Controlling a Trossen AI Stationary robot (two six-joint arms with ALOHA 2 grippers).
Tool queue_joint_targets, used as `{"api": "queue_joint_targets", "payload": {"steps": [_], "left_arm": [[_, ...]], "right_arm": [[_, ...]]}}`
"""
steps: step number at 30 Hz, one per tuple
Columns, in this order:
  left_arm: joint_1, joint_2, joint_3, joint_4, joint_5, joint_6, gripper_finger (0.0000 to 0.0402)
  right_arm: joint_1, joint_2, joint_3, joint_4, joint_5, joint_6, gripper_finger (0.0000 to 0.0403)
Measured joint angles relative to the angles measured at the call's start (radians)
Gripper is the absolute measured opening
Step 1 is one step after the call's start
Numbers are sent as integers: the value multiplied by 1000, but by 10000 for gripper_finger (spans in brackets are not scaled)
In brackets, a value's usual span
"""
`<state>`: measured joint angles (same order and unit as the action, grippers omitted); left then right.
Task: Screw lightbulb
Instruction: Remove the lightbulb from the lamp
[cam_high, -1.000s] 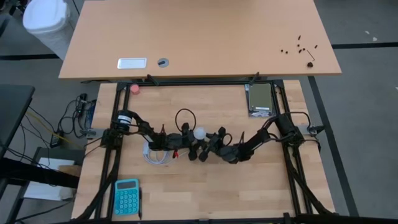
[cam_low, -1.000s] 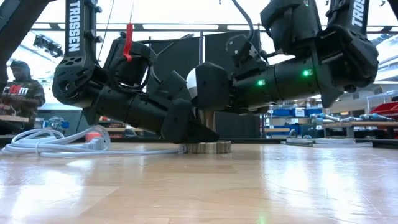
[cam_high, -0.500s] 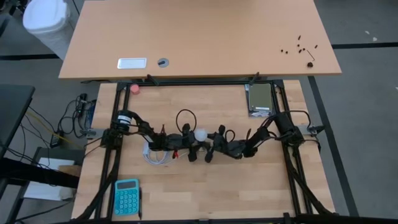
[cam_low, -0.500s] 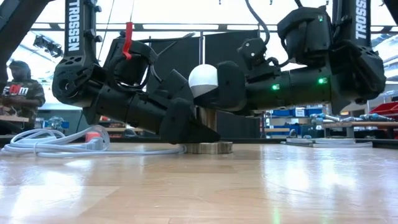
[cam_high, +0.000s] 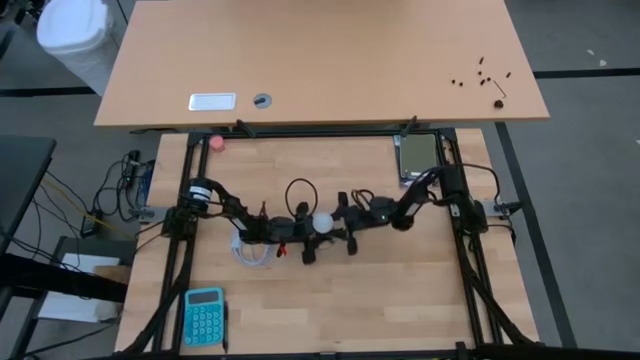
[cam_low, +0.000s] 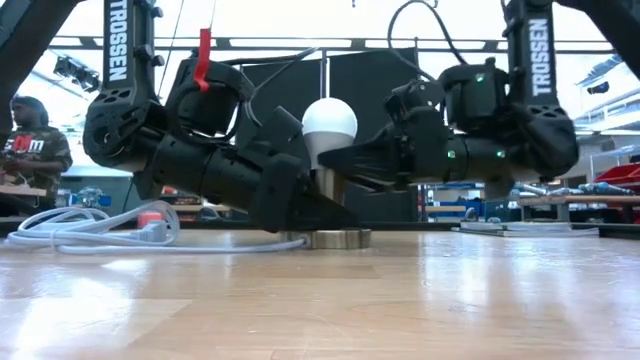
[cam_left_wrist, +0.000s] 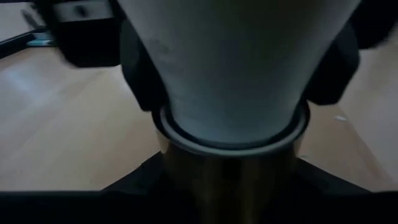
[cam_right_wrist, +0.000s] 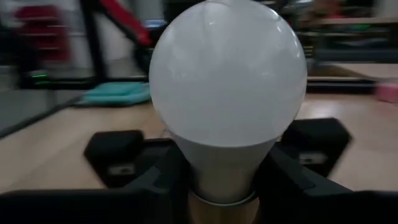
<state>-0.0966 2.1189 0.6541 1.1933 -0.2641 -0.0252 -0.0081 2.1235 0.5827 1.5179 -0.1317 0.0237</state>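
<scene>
Tabletop (cam_high: 400, 290) holds one lightbulb (cam_low: 329, 124), left claw (cam_low: 300, 205) pinching its socket (cam_low: 335, 238), right claw (cam_low: 350, 165) closed.

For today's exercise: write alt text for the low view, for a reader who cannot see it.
A white lightbulb stands upright in a metal socket on a wooden table, with the left gripper low at the socket and the right gripper at the bulb's neck. A white cord lies alongside.

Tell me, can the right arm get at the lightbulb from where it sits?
Probably yes. The right gripper already sits at the lightbulb, just under its globe, nothing between them. The left gripper holds the socket below.
</scene>
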Motion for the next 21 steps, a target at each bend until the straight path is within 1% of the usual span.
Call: {"api": "queue_joint_targets", "payload": {"steps": [2,5,7,8,10,12,17,19,21], "left_arm": [[0,1,0,-3,6,1,202],[0,1,0,-3,5,1,202],[0,1,-1,-3,0,1,202],[0,1,-1,-3,-2,1,202],[1,1,-1,-3,-7,0,202],[2,1,-2,-2,-12,-1,202],[3,1,-4,-2,-23,-1,202],[3,0,-4,-2,-25,-1,202],[3,0,-4,-3,-26,-2,202]], "right_arm": [[-40,0,4,-3,-125,-2,151],[-87,1,11,-16,-249,-5,152],[-105,1,10,-15,-290,-11,152],[-108,1,10,-14,-293,-12,153],[-112,2,10,-11,-279,-4,160],[-108,2,8,-8,-247,7,174],[-75,-21,6,-26,-164,50,234],[-50,-40,5,-41,-102,42,256],[-22,-71,5,-77,-8,22,271]]}}
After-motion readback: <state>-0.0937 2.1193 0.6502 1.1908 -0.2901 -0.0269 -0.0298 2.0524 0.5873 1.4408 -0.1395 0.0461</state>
